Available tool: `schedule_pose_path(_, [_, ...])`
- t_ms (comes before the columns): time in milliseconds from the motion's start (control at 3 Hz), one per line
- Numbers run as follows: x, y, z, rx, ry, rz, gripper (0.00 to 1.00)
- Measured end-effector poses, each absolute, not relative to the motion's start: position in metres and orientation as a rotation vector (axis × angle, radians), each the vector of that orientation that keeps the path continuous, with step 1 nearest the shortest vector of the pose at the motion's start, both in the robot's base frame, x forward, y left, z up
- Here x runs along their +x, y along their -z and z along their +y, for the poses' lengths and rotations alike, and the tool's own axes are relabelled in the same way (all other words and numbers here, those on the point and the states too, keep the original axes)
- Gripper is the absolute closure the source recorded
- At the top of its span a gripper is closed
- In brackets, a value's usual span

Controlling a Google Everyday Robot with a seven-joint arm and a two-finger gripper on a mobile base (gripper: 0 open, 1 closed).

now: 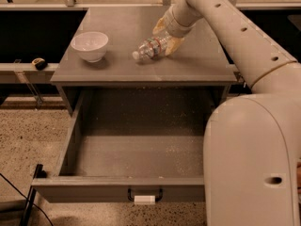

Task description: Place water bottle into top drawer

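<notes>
The water bottle lies on its side on the grey cabinet top, white cap pointing left towards the bowl, with a red-and-dark label band. My gripper comes down from the upper right and sits around the bottle's base end, low over the top. The top drawer is pulled wide out below, with nothing in it. Its speckled floor shows, and its front panel carries a dark handle with a white tag.
A white bowl stands on the left of the cabinet top. My large white arm and body fill the right side and cover the drawer's right edge. A small dark object sits on a ledge at far left.
</notes>
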State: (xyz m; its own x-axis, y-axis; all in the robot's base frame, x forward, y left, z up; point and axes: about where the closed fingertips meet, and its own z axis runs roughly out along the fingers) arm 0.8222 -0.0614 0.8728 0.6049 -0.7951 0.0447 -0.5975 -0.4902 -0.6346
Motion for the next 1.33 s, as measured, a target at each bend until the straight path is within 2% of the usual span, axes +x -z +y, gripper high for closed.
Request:
schedule_pose_path(333, [0.816, -0.847, -0.051, -2.297, 0.38, 1.096, 0.51])
schedule_pose_path(1000, [0.814, -0.855, -0.052, -2.298, 0.372, 1.099, 0.53])
schedule_pose_path(1333, [0.779, -0.876, -0.055, -2.314, 0.316, 1.047, 0.71])
